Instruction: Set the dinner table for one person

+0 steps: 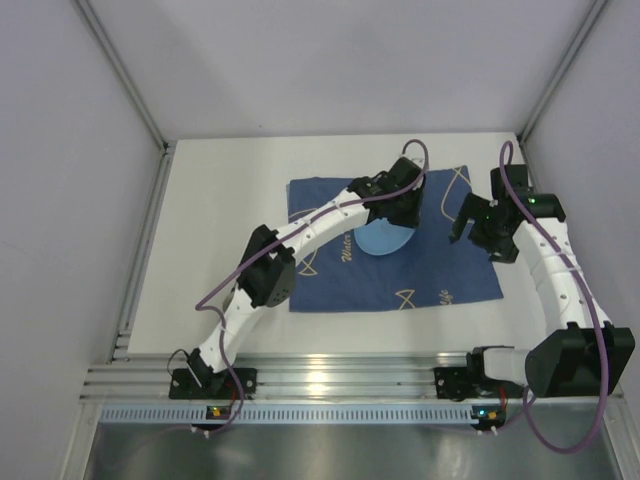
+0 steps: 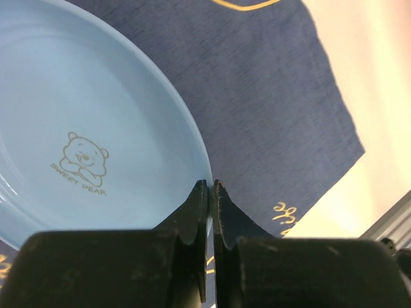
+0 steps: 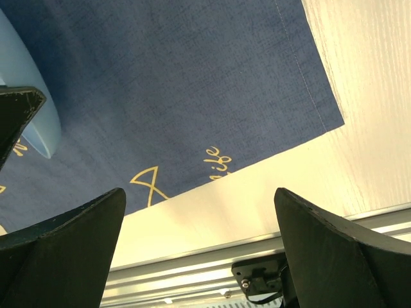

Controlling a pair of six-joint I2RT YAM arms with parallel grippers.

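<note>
A light blue plate point(image 1: 383, 241) with a bear print point(image 2: 83, 115) is over the middle of the dark blue fish-print cloth point(image 1: 440, 270) on the white dinner table point(image 1: 220, 200). My left gripper point(image 2: 210, 183) is shut on the plate's rim, with the thin edge pinched between its fingertips. In the top view the left gripper point(image 1: 398, 215) hides the plate's far part. My right gripper point(image 1: 465, 228) hangs open over the cloth's right side point(image 3: 180, 83), and nothing lies between its fingers point(image 3: 103, 218). The plate's edge point(image 3: 32, 109) shows at the left of the right wrist view.
Aluminium rails point(image 3: 225, 263) run along the table's near edge, by the arm bases. Bare white tabletop point(image 3: 359, 96) lies to the right of the cloth and around it. Grey walls close in the left, back and right sides.
</note>
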